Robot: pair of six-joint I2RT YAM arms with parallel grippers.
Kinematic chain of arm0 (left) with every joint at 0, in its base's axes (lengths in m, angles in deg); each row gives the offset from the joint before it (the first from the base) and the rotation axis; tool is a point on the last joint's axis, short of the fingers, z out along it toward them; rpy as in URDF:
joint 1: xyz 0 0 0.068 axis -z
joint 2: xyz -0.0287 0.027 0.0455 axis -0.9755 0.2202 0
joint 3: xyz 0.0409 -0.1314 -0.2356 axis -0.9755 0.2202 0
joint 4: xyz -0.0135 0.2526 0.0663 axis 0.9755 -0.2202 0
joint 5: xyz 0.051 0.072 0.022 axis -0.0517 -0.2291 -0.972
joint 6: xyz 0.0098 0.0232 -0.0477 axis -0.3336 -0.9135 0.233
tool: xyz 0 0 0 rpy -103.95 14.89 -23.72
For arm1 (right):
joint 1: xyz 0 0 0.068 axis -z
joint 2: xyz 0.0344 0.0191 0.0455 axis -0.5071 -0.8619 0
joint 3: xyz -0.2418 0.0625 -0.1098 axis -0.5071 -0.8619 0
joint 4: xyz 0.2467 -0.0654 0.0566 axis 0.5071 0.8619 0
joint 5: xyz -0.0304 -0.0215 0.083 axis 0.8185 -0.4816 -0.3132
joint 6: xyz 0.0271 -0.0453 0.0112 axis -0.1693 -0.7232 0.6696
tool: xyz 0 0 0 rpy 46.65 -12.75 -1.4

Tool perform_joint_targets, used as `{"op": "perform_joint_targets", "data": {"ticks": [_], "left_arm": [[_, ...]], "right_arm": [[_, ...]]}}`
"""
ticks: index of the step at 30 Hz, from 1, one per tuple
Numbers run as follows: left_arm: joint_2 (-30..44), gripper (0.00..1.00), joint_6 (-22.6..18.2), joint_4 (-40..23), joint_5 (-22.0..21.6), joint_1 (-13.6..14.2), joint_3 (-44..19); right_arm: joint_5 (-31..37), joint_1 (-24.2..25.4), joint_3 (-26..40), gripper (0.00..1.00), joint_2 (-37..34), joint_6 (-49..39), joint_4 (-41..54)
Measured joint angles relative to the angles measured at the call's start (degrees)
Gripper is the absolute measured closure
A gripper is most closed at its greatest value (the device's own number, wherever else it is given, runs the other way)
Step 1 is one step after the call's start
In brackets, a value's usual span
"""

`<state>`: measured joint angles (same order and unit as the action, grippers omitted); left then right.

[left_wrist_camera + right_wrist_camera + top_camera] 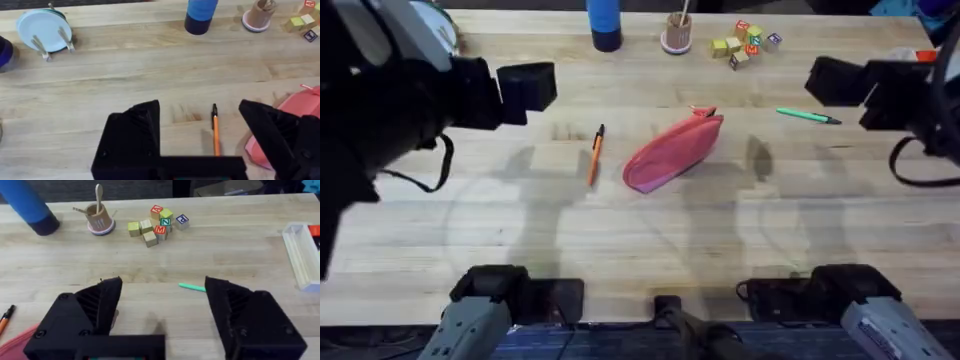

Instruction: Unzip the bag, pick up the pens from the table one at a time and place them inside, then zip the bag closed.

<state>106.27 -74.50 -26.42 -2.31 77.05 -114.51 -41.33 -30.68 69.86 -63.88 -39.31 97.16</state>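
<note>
— Overhead view first: where does the bag point(672, 152) lie?

— Near the middle of the tabletop point(650, 250), lying slantwise, one end pointing toward the far right corner. Its zipper looks closed, though I can't see the pull clearly.

— And the pens?

— The orange pen point(595, 155) lies just beside the bag on the side of the left edge, not touching it. The green pen point(808, 116) lies apart from the bag, toward the right edge and a little farther back.

— The left end effector point(525, 93)?

— Raised above the tabletop's left part, fingers spread wide, holding nothing. In its wrist view the orange pen point(215, 129) shows between the two black fingers point(135, 135), lower down on the wood, with the bag point(295, 125) beside it.

— The right end effector point(840, 82)?

— Also lifted, over the right part, wide open and empty. Its wrist view shows the green pen point(192, 287) on the tabletop between its fingers point(240, 315), untouched.

— Anything along the far edge?

— A blue cylinder point(604, 22), a small cup point(677, 33) and lettered blocks point(745, 43).
</note>
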Motion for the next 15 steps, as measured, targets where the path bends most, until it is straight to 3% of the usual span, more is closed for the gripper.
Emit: {"op": "perform_joint_targets", "data": {"ticks": [10, 13, 15], "left_arm": [[4.7, 0.008, -0.3, -4.9, 2.1, 0.0, -5.4], [5.4, 0.008, -4.3, -5.1, 6.7, 0.0, -5.4], [5.9, 0.008, -9.5, -6.5, 11.5, 0.0, -5.5]], "right_arm": [[-0.4, 0.0, 4.4, 0.006, -3.8, -0.4, 1.6], [-0.4, 0.0, 4.4, 0.005, -3.8, -0.4, 1.7], [-0.4, 0.0, 4.4, 0.005, -3.8, -0.4, 1.7]]}}
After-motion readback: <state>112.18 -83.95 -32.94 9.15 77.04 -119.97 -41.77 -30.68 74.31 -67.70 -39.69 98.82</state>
